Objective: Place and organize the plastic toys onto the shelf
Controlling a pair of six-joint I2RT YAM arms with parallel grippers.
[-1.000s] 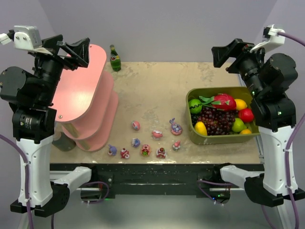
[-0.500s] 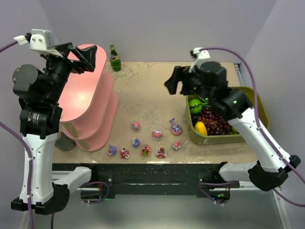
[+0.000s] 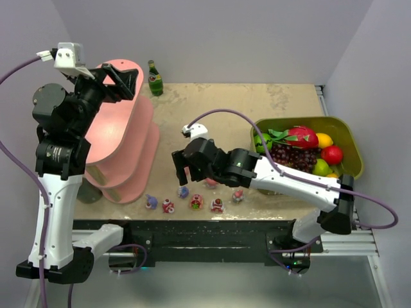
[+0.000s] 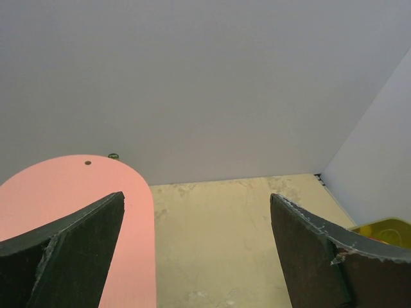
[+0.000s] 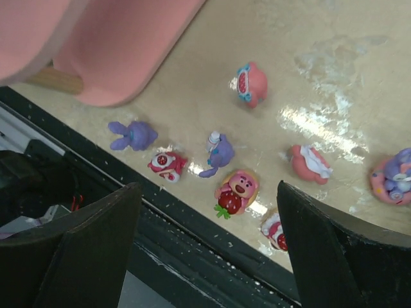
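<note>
Several tiny plastic toys lie along the table's front edge: a purple bunny (image 3: pixel 151 202) (image 5: pixel 131 135), a red-and-white one (image 3: pixel 167 206) (image 5: pixel 168 164), a purple one (image 3: pixel 183 191) (image 5: pixel 220 154), a pink bear with a strawberry (image 3: pixel 196 203) (image 5: pixel 236 191), and others to their right (image 3: pixel 217 205) (image 5: pixel 309 163). The salmon-pink shelf (image 3: pixel 119 128) (image 4: pixel 77 186) (image 5: pixel 128 45) stands at the left with bare tiers. My right gripper (image 3: pixel 183 168) (image 5: pixel 209 189) hovers open and empty above the toys. My left gripper (image 3: pixel 119 80) (image 4: pixel 196 199) is open and empty, high over the shelf's top tier.
A green bottle (image 3: pixel 155 78) stands at the back beside the shelf. An olive-green tub (image 3: pixel 350 131) full of fake fruit sits at the right. The black table edge (image 5: pixel 192 256) runs just below the toys. My right arm stretches across the table's middle.
My right arm has swung from the far right, over the fruit tub, leftward and down to above the toys. My left gripper has shifted slightly right over the shelf top.
</note>
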